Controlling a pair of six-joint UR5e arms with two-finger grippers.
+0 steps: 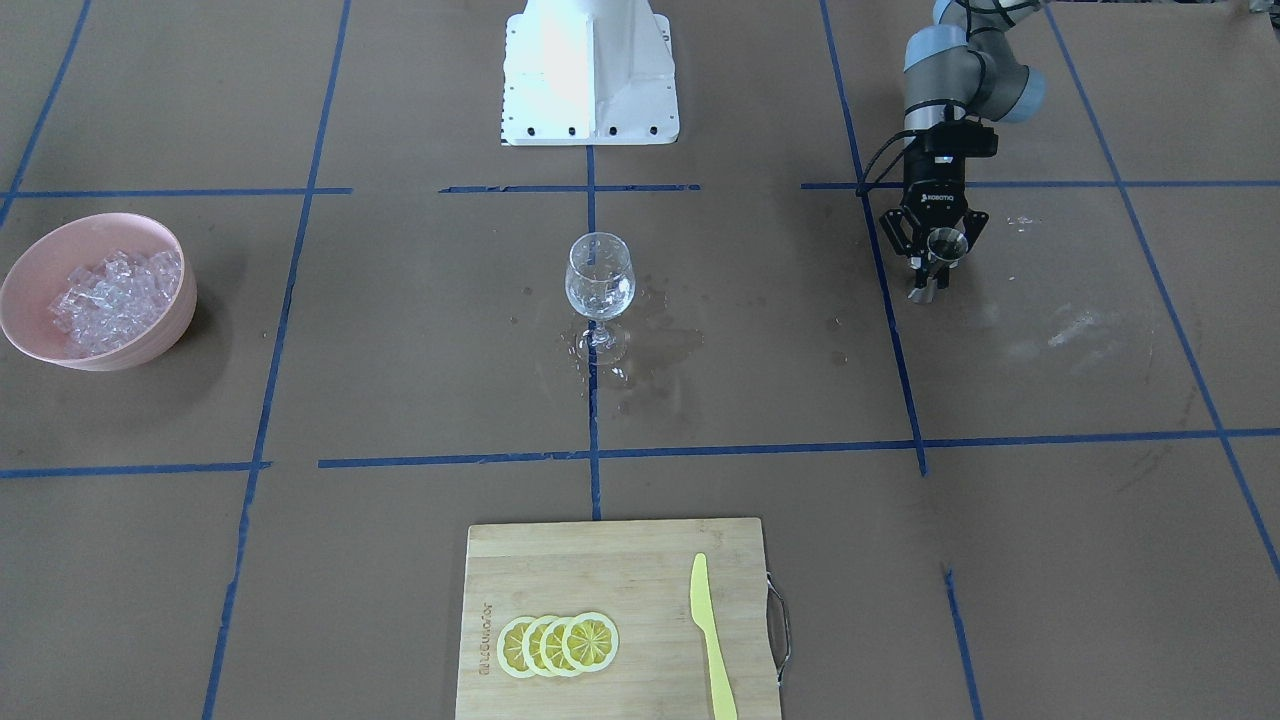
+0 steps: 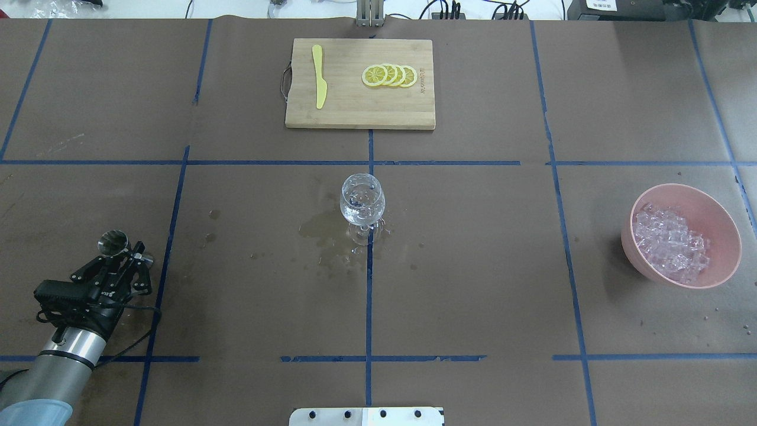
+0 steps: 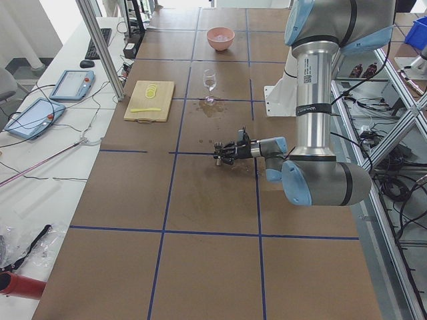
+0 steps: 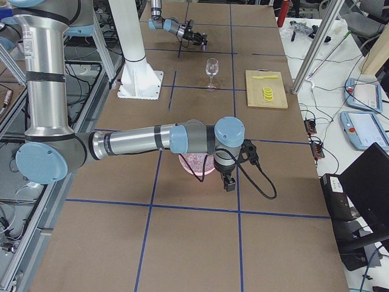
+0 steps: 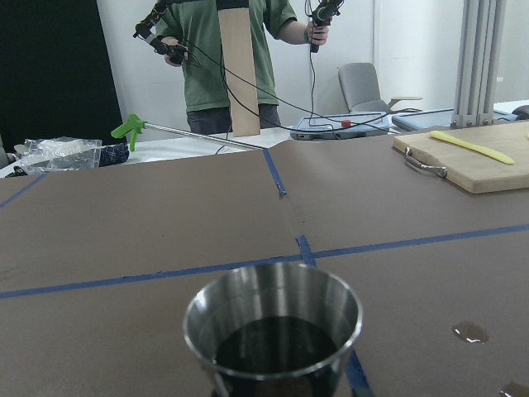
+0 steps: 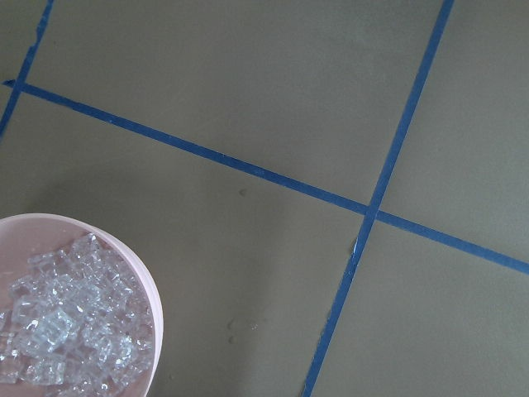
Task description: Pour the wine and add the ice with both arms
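The left gripper (image 1: 932, 275) pinches a steel jigger (image 1: 945, 245) by its waist on the table's left side, well apart from the wine glass (image 1: 600, 278). The jigger's long axis is about upright, its mouth up. Its dark inside hides any liquid. The glass stands upright at centre in a wet patch (image 2: 322, 228) and perhaps holds a little wine (image 1: 600, 300). The ice (image 2: 668, 244) fills the pink bowl (image 2: 718, 228). The right arm (image 4: 152, 139) hangs over it, its fingers hidden, so I cannot tell their state.
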